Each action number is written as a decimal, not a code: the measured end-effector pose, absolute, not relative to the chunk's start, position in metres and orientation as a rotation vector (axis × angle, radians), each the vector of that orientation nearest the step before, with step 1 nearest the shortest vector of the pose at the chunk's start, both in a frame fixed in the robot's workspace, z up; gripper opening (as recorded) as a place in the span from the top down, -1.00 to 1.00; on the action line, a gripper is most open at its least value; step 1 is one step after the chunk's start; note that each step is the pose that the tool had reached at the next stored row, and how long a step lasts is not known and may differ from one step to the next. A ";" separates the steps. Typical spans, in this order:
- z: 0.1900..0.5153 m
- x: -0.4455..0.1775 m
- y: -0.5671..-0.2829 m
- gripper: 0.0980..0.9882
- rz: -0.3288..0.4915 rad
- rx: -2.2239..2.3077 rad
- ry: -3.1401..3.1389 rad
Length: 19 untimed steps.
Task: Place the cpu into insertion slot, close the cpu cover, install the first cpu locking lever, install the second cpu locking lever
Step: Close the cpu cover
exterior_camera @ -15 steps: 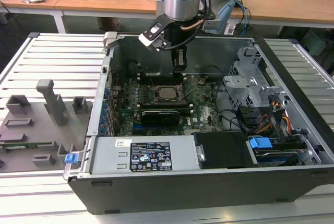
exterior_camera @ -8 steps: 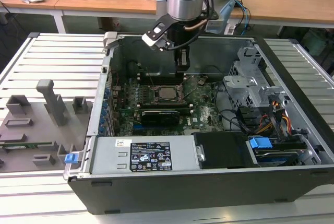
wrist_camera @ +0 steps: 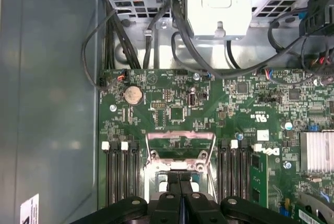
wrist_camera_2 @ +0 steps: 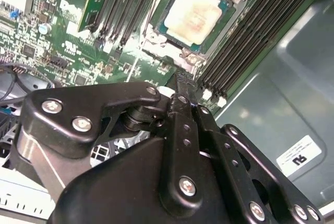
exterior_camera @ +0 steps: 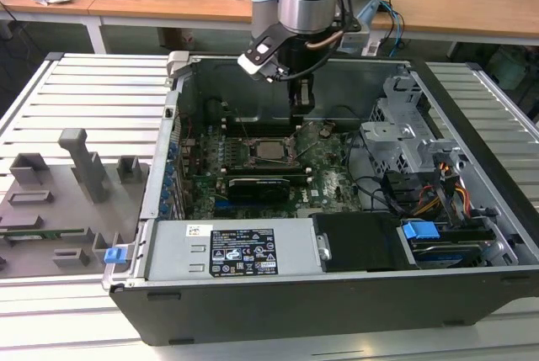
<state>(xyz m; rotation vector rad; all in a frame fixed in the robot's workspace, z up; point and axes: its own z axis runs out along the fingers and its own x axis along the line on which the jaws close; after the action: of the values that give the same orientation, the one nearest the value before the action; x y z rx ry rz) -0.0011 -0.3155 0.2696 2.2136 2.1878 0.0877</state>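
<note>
Resting on slatted table (exterior_camera: 93,92), case (exterior_camera: 278,315) holding cpu (wrist_camera_2: 195,15)

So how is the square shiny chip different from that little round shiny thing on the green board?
The cpu is square; the coin battery is round. The cpu has a brownish smudge on its face; the coin battery looks plain silver. The cpu sits between rows of black memory slots; the coin battery sits out on an open patch. Both are silvery and lie flat on the green board.
</note>
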 end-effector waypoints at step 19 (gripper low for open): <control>0.270 0.034 -0.315 0.98 0.087 2.214 2.188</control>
<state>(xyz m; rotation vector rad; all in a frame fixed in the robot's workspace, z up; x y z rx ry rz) 0.0337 -0.3151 0.2695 2.2138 2.1878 0.0875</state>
